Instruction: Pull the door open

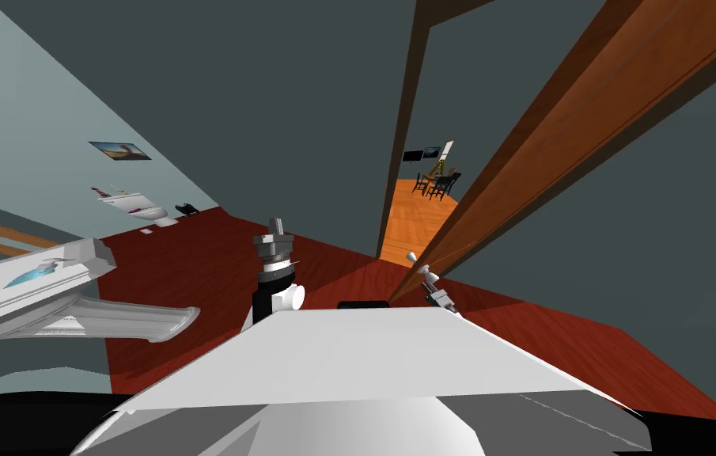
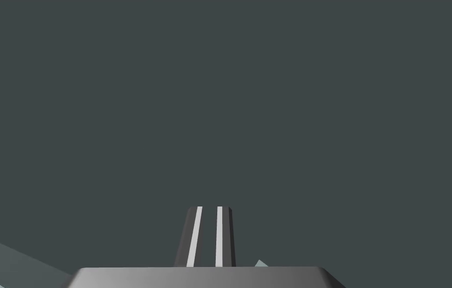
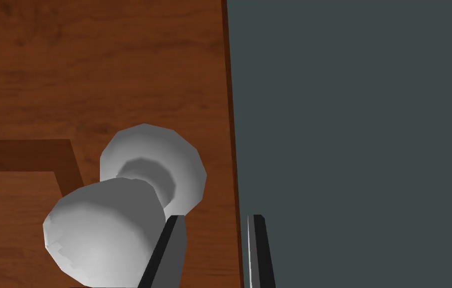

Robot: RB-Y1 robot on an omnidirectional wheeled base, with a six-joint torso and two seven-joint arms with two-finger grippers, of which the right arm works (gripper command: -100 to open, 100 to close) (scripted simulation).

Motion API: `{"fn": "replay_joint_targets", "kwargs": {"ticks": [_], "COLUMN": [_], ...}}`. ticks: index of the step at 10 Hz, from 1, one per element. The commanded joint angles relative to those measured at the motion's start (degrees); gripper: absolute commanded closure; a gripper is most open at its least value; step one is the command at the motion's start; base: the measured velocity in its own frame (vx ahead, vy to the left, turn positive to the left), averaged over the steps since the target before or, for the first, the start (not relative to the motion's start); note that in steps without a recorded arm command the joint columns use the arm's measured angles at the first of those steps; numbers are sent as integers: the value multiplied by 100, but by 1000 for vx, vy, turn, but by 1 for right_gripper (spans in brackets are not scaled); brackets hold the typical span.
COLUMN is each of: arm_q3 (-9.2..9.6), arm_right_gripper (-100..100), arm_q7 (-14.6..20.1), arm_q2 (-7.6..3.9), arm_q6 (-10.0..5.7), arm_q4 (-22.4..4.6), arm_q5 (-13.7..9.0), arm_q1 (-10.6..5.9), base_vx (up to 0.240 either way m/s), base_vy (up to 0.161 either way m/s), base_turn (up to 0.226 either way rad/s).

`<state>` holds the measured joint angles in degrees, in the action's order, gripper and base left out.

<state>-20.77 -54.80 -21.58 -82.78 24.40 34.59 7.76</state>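
The brown wooden door [image 1: 585, 103] stands ajar, swung toward me on my right. Its pale round knob [image 1: 412, 257] sticks out near the door's free edge. In the right wrist view the knob [image 3: 105, 230] and its round base plate [image 3: 170, 160] sit on the door face [image 3: 95, 65]. My right gripper [image 3: 215, 235] is open just beside the knob, with nothing between its fingers; one finger [image 3: 170, 250] nearly touches the knob. In the head view the right gripper [image 1: 437, 294] is right below the knob. My left gripper [image 1: 275, 229] points upward, shut and empty [image 2: 209, 235].
Through the gap between door and frame [image 1: 403, 134] lies an orange floor with dark chairs [image 1: 437, 184]. A white washbasin with a tap juts in at my left. A toilet [image 1: 150, 210] stands at the far wall on the dark red floor [image 1: 206, 261].
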Motion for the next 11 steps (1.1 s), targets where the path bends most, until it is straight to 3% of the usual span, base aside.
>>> {"fn": "replay_joint_targets", "kwargs": {"ticks": [1,5,6,10,11], "arm_q3": [-73,-124,-56,-280,-170], "arm_right_gripper": [-100,-100,-100,-100,-100], "arm_q7": [-7,-45,2,77,46], "arm_q2": [-84,-166,-54,-140,-60], "arm_q6": [-2,-150,-75,160,70], "arm_q4": [35,6,162,-21,-106], "arm_q5": [-8,104,136,-62,29], "arm_q1": [27,40,141,-65,-5], "base_vx": [-138,-176,-82,-60,-28], "base_vy": [-105,-114,-25,-46,-19], "base_turn": [21,70,10,212,75]}}
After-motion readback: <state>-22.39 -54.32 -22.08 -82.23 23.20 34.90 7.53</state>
